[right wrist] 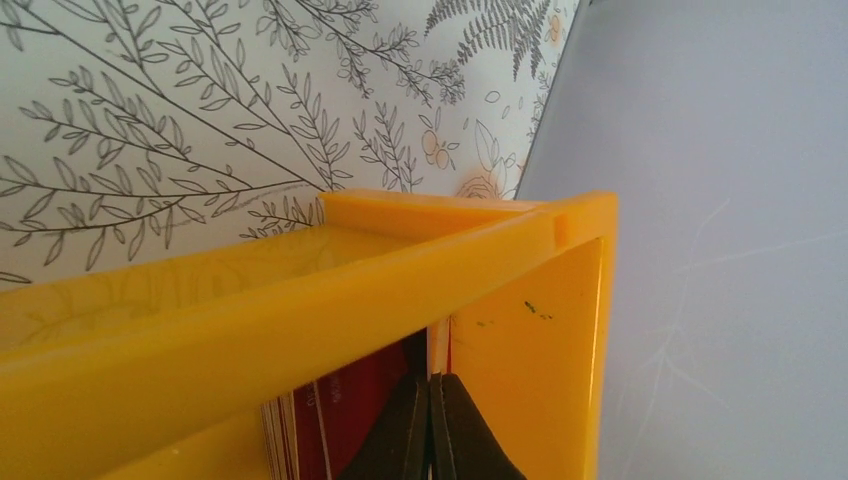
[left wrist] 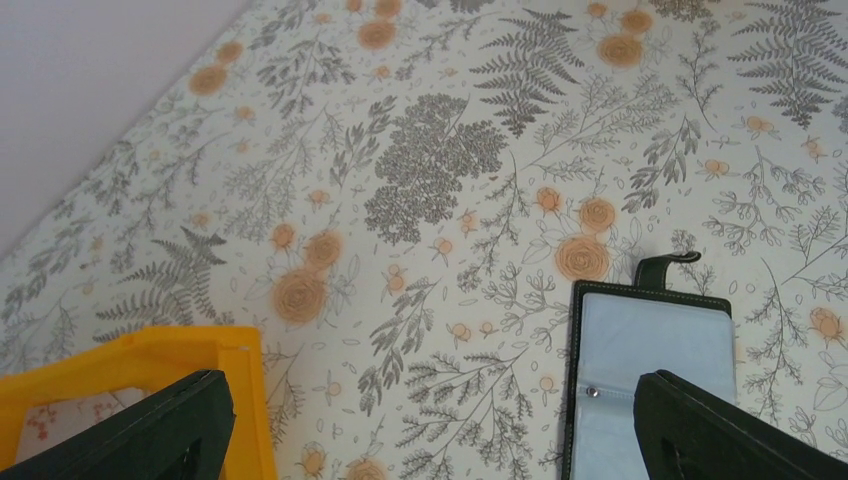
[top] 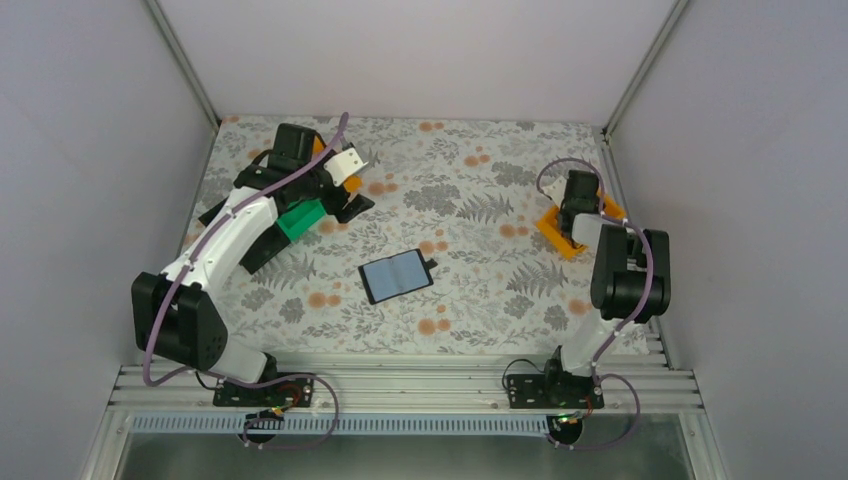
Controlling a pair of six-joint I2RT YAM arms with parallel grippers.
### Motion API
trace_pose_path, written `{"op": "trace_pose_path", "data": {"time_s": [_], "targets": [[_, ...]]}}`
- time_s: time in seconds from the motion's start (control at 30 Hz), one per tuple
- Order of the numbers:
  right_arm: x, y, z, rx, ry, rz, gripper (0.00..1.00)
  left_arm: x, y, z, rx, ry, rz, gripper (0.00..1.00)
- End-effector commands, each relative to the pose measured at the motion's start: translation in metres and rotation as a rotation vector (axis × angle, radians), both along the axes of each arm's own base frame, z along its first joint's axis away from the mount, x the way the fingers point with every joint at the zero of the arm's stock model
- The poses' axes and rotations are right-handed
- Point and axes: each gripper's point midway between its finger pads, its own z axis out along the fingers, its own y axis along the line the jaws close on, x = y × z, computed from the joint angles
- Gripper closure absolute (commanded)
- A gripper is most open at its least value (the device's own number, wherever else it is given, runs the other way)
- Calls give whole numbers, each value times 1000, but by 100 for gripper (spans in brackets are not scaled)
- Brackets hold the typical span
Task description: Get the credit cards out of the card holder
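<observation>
Looks done: card holder [top: 397, 276] seemingly empty mid-table, credit cards [right wrist: 340, 405] in orange tray [right wrist: 300, 300]; right claw [right wrist: 430, 385] pressed together, left claw [left wrist: 432, 385] spread.

We are seeing bright, even, diffuse light in every view, casting only faint, soft shadows. The card holder [left wrist: 650, 370] is showing a pale sheen on its glossy pockets. Up close, the orange tray [right wrist: 300, 320] is blurring slightly.
</observation>
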Motion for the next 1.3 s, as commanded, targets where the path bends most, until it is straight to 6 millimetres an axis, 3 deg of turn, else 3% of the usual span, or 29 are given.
{"op": "trace_pose_path", "data": {"time_s": [0.0, 0.07, 0.17, 0.2, 0.23, 0.3, 0.33, 0.5, 0.53, 0.57, 0.83, 0.97, 1.1, 1.27], "targets": [[-1, -1, -8, -5, 19, 37, 96, 5, -4, 13, -15, -28, -29, 0], [-2, -4, -14, -2, 38, 35, 95, 5, -3, 11, -5, -26, -26, 0], [-4, -6, -19, -14, 46, 36, 80, 4, -3, 9, -4, -22, -30, 0], [-5, -7, -19, -23, 43, 37, 71, 3, -4, 8, -7, -17, -38, 0], [-4, -6, -15, -24, 32, 39, 55, 3, -5, 7, -9, -11, -43, 0], [-3, -5, -11, -19, 17, 38, 37, 2, -6, 7, -14, -3, -51, 0], [-3, -6, -8, -18, 8, 35, 31, 2, -7, 6, -14, -4, -54, 0], [1, -3, 10, 4, -39, 34, 22, 0, -4, 6, -3, -14, -50, 0], [1, -2, 14, 6, -44, 39, 8, 0, -3, 8, -2, -20, -47, 0], [0, -2, 18, 3, -52, 41, 2, 0, -3, 11, -1, -28, -43, 0], [2, 4, 34, 46, -80, 57, 1, -12, 2, 27, -1, -66, -45, 0], [5, 23, 62, 170, -150, 106, 1, -15, 5, 33, 3, -87, -41, 0], [13, 41, 108, 311, -302, 130, 1, -11, 14, 42, -11, -115, 14, 0], [11, 74, 188, 609, -575, 175, 1, 6, 56, 65, -76, -199, 225, 0]]}}
